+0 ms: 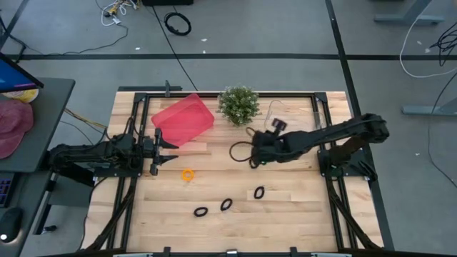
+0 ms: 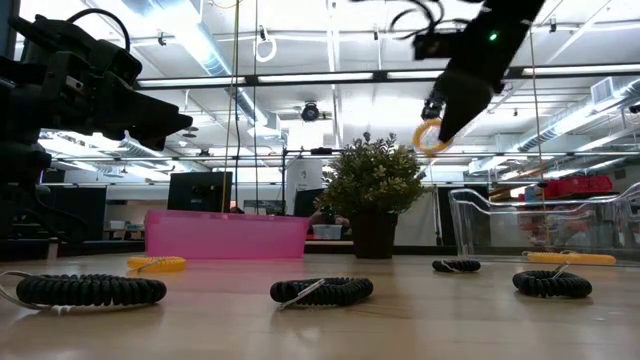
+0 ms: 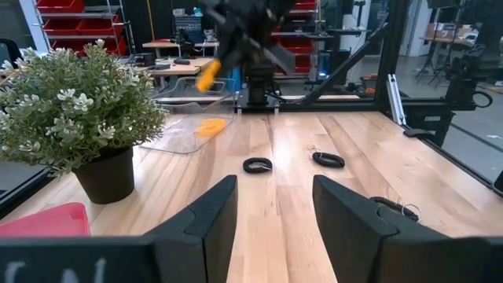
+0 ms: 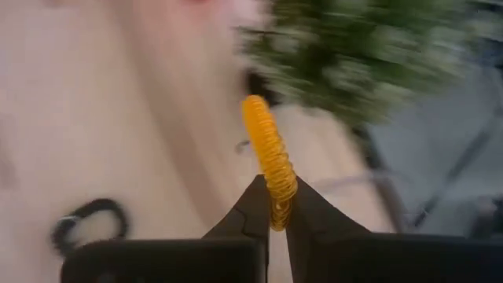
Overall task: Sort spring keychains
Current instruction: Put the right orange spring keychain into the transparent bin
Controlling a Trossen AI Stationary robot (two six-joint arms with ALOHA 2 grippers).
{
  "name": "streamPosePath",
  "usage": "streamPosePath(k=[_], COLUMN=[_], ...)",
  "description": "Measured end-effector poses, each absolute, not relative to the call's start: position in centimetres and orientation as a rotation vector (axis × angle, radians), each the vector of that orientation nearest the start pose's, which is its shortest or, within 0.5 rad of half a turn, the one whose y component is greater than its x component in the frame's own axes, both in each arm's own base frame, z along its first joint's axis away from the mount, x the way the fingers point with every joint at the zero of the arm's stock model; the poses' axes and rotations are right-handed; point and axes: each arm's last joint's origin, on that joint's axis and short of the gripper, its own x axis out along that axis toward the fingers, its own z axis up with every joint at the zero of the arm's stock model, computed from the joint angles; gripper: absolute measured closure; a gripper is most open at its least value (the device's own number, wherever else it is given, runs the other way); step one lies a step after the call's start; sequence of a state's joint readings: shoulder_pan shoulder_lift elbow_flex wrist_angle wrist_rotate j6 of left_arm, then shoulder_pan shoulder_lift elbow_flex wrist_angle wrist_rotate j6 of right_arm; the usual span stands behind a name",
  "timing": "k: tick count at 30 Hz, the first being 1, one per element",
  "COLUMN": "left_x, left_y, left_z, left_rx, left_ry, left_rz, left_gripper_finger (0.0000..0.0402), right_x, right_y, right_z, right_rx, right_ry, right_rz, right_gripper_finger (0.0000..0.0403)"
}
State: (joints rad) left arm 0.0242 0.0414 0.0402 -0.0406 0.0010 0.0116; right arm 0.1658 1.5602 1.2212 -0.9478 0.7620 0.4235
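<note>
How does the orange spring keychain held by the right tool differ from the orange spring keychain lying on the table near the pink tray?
The orange coiled keychain in the right tool hangs in the air above the table, pinched between shut fingers; the orange coiled keychain on the wooden table rests on the wood, untouched. The held one stands on edge; the other lies flat. Both are small orange spring loops.

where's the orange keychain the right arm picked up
The orange keychain is pinched in the right gripper, whose jaws are shut on it. In the low view it hangs in the air just above and right of the green plant.
</note>
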Motion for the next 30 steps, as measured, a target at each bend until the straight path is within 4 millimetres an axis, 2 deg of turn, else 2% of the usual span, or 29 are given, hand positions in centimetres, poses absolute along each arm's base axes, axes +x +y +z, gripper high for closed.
streamPosePath(k=[6, 12, 22, 30], left_x=[9.8, 9.8, 9.8, 9.8], left_y=[0.2, 0.2, 0.2, 0.2], left_z=[17.0, 17.0, 17.0, 17.0], left_rx=[0.011, 0.011, 0.011, 0.011], left_ry=[0.042, 0.042, 0.042, 0.042], left_rz=[0.023, 0.023, 0.023, 0.023], left_gripper_finger=[0.0230, 0.0230, 0.0230, 0.0230], right_x=[25.3, 23.1, 21.1, 20.6], right_y=[3.3, 3.1, 1.3, 0.8], right_z=[27.2, 27.5, 24.2, 23.2], right_rx=[-0.187, -0.129, -0.099, -0.070], right_ry=[0.950, 0.877, 0.864, 0.960], right_rz=[-0.993, -1.206, -1.393, -1.412], right_gripper_finger=[0.0391, 0.0391, 0.0370, 0.0344])
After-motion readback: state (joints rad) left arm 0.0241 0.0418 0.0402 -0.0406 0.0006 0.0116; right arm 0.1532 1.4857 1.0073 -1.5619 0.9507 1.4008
